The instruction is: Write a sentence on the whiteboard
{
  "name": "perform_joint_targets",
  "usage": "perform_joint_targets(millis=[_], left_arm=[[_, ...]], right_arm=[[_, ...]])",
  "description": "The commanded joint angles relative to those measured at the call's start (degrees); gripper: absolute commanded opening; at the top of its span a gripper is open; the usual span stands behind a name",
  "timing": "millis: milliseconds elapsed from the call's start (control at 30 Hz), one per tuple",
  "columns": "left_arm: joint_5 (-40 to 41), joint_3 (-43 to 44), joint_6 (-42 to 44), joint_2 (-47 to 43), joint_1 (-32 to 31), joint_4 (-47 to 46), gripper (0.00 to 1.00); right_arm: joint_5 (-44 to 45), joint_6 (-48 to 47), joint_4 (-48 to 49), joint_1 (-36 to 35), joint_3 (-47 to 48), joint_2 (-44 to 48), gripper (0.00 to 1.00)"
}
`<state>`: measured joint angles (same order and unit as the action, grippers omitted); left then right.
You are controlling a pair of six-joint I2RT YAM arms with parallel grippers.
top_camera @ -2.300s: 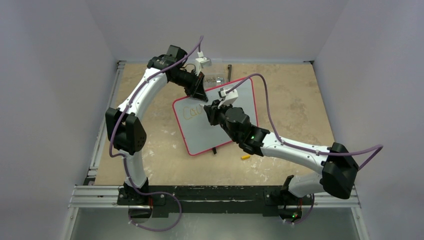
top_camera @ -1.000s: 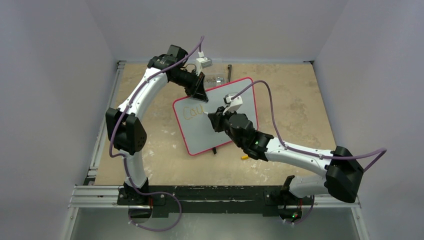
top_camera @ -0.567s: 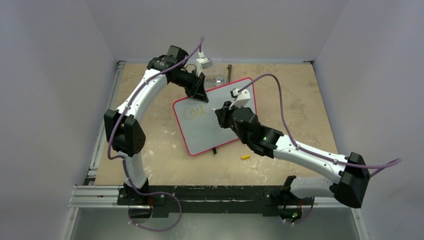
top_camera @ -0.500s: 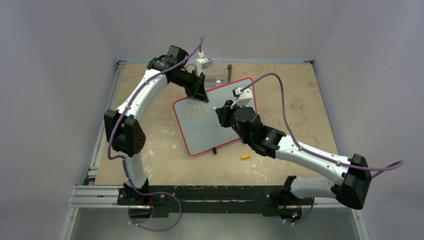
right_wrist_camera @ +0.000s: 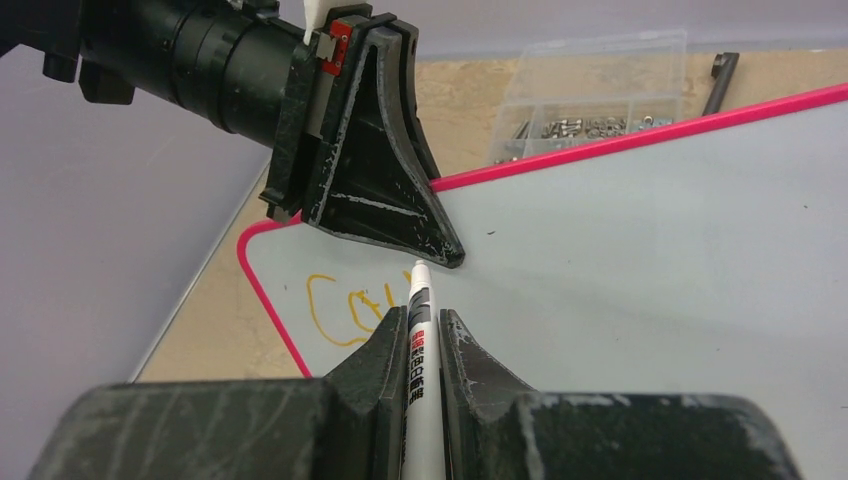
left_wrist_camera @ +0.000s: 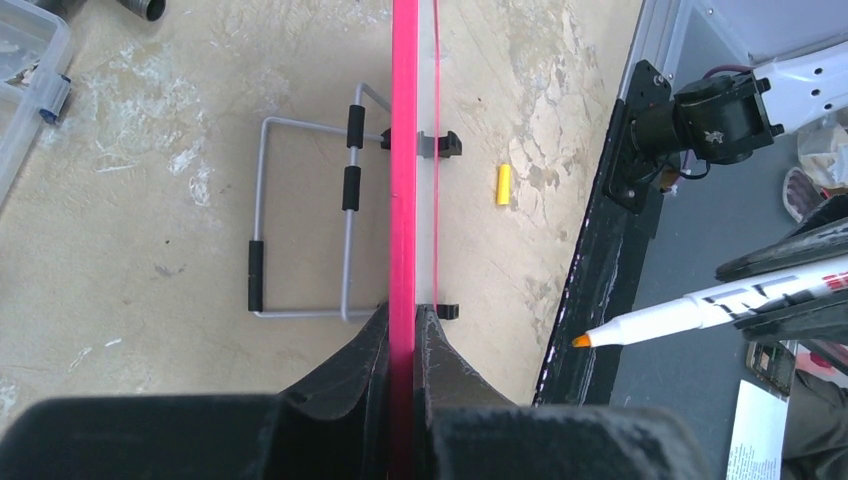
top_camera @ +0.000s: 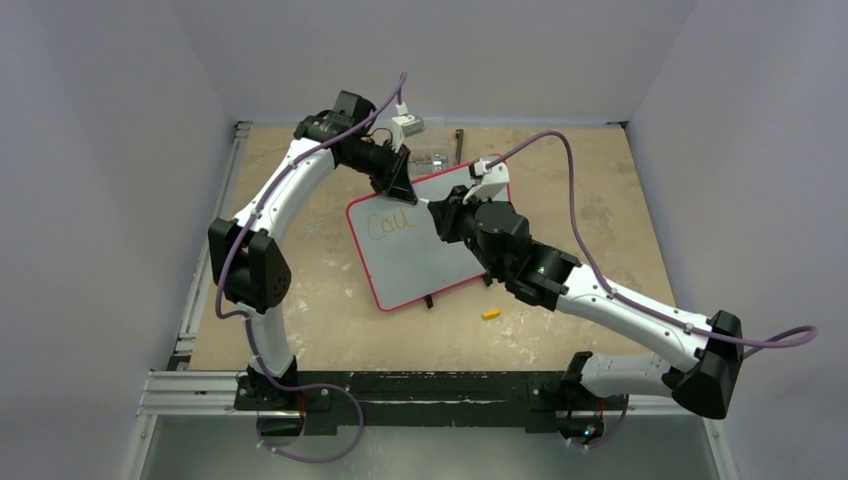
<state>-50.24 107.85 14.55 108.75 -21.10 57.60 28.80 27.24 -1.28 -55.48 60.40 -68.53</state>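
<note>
Since the earliest view the right arm's elbow has swung out toward the right wall and the right gripper (top_camera: 447,215) has drifted to the right, away from the letters on the whiteboard (top_camera: 420,262), while the left arm has stayed where it was; the board leans on a grey wire stand (left_wrist_camera: 300,240) on the tan table (top_camera: 580,220), its red-pink rim (left_wrist_camera: 404,150) seen edge-on from the left wrist; the left gripper (left_wrist_camera: 403,320) is pinched narrow on that rim at the board's far edge, one finger on each face; the right gripper (right_wrist_camera: 420,318) is closed tight on a white marker (right_wrist_camera: 421,335) that runs up between its fingers, the tip ending just below the left gripper's black finger (right_wrist_camera: 385,190); from the left wrist the marker's orange tip (left_wrist_camera: 580,341) appears to stand off the board's face, not on it; the sentence (top_camera: 388,225) so far is a few orange-yellow letters reading "cou" near the board's upper left corner, partly hidden behind the right fingers in the wrist view; a small yellow cap (top_camera: 491,314) lies on the table near the board's near edge; a clear box of small parts (right_wrist_camera: 590,110) sits just beyond the far rim.
</note>
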Motion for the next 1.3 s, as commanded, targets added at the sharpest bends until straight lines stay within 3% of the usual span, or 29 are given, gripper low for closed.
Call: perform_joint_targets(millis=[0, 367, 567, 867, 1267], left_arm=[[0.48, -0.37, 2.97, -2.10, 0.45, -4.87, 0.00], [-3.90, 1.78, 2.69, -2.12, 0.61, -2.87, 0.00], [-2.07, 0.29, 1.97, -4.82, 1.18, -3.99, 0.00], [-0.67, -7.44, -4.82, -11.62, 2.08, -14.51, 0.00], [-8.26, -3.75, 0.02, -8.12, 2.26, -7.00, 0.00]], right_arm=[[-0.68, -2.86, 0.93, 0.12, -0.54, 2.80, 0.00], [-6.66, -5.48, -3.04, 0.11, -4.07, 9.09, 0.00], [-7.66, -10.31, -1.77, 0.11, -6.08, 10.12, 0.00], [-11.38, -15.99, 2.64, 0.11, -5.91, 7.68, 0.00], [-10.06, -17.28, 1.48, 0.11, -4.75, 8.35, 0.00]])
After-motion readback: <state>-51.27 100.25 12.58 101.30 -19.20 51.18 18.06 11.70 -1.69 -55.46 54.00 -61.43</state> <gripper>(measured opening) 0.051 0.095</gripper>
